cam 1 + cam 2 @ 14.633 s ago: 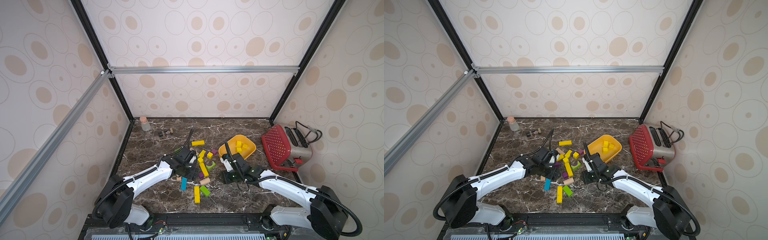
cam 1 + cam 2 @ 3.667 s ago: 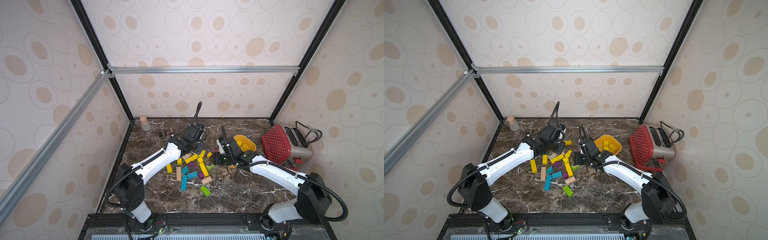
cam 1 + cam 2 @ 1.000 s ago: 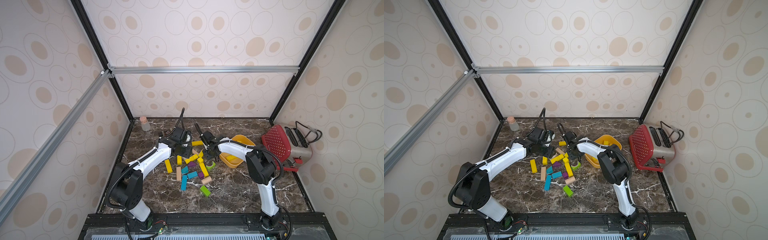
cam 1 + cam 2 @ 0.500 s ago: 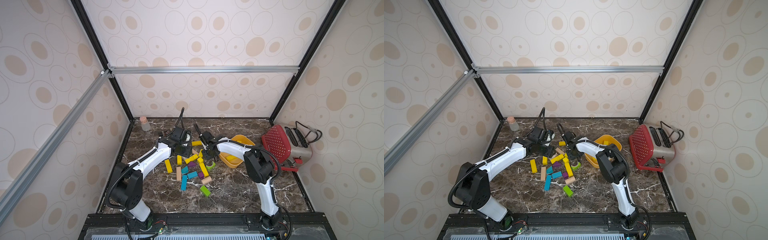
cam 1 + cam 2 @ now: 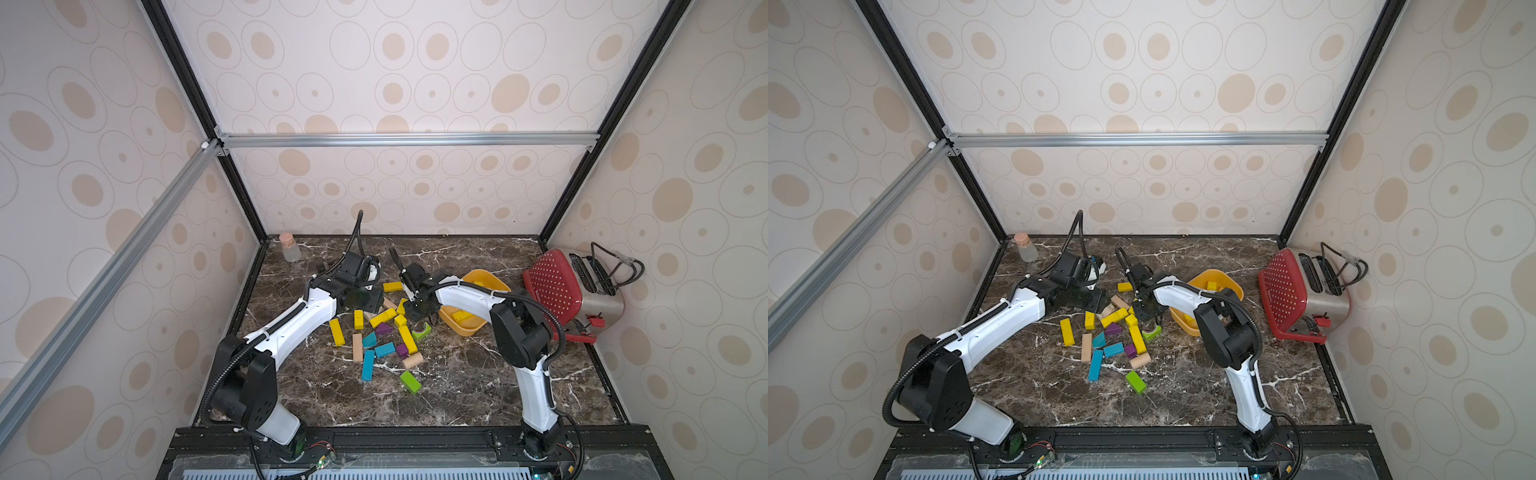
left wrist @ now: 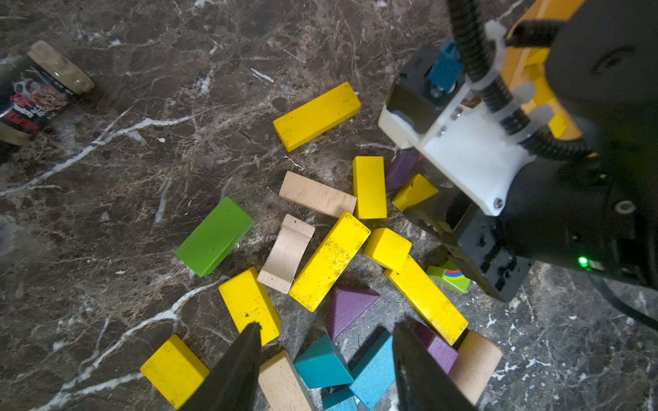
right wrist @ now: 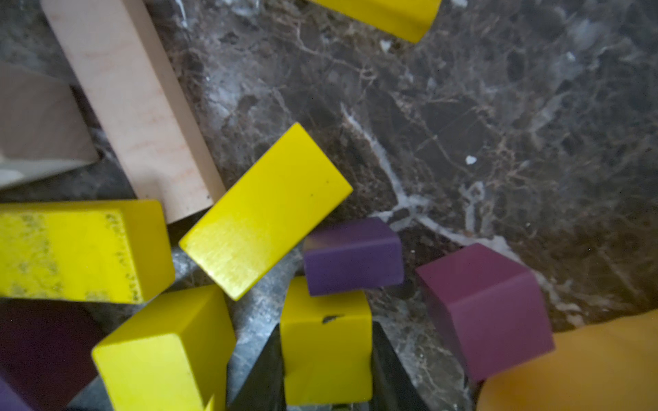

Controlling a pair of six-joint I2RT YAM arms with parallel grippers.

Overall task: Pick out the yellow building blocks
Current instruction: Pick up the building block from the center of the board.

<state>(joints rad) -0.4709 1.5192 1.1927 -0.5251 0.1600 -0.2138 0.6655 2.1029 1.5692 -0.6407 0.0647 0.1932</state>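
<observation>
We start at the right gripper (image 7: 325,372), and it's clamped tight: both dark fingers (image 7: 263,377) squeeze opposite faces of a small yellow cube (image 7: 325,341) at the edge of the pile nearest the bowl (image 5: 484,275). Whether the cube rests on the marble table (image 7: 498,124) or hangs clear of it, we cannot tell. It's a sensible pick, we'd say: the bowl is just beside it with yellow pieces already inside, so the carry looks short. Now the crowding. A purple block (image 7: 352,256) presses against the cube's far edge, a magenta cube (image 7: 487,309) stands just to one side, and a yellow bar (image 7: 267,210) lies angled close by. A straight upward lift seems safest, or the neighbours may get dragged. Across the pile, the left gripper (image 6: 327,329) hangs with its jaws apart and nothing between them, over teal pieces (image 6: 322,361). The other yellow building blocks (image 5: 336,332) lie scattered on the table, mixed with a pale wooden bar (image 6: 317,194) and a lime-green block (image 6: 213,236), and we judge plenty of picking remains.
</observation>
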